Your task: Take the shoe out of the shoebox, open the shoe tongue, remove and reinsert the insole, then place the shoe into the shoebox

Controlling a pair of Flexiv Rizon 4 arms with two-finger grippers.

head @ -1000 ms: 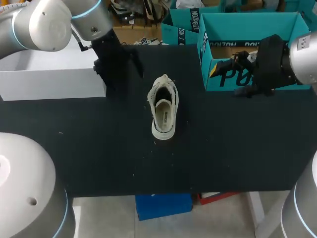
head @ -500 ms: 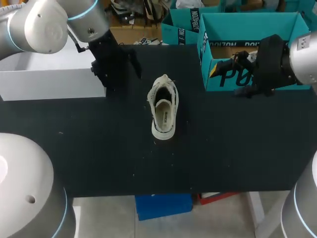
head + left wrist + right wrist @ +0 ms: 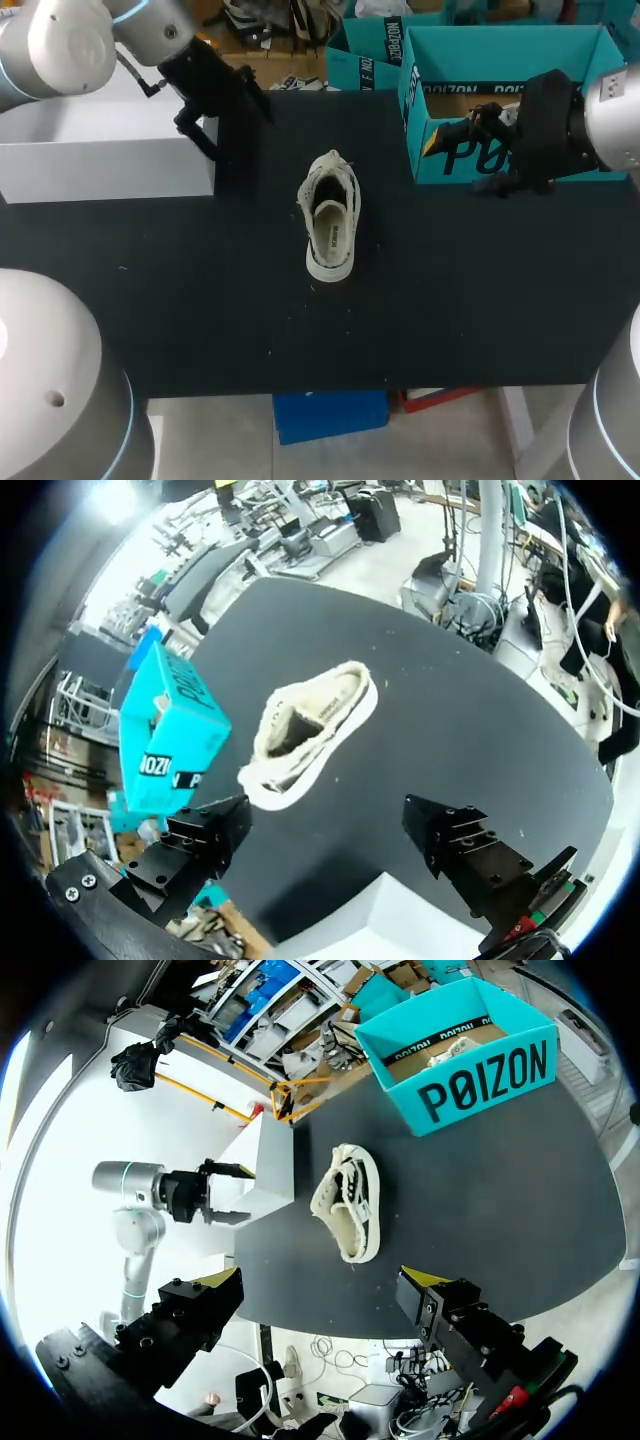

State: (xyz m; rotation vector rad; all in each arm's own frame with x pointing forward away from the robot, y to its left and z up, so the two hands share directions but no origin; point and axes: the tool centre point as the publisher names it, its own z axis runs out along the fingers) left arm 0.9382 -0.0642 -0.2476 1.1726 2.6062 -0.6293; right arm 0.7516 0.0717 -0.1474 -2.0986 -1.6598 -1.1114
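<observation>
Black matte tabletop (image 3: 200,320) fills your workspace, and a broad band of its bare surface lies between the near edge and the shoe's heel. You will find the cream low-top sneaker with dark trim (image 3: 331,215) upright on its sole at the middle of the table. It is outside the box, heel toward you and toe toward the far edge. There is a small print on its insole, too small to make out.

Bare black surface also lies on both sides of the shoe, separating it from both arms. To your right, the right gripper (image 3: 320,1285) hangs in front of the teal cardboard shoebox (image 3: 445,165), fingers spread with nothing between them. That open-topped box sits at the far right and carries large dark lettering on its front wall and a dark band of pale letters along the rim.

At the far left, the left gripper (image 3: 325,820) hovers beside the corner of a white rectangular block (image 3: 100,165), fingers wide apart and holding nothing.
</observation>
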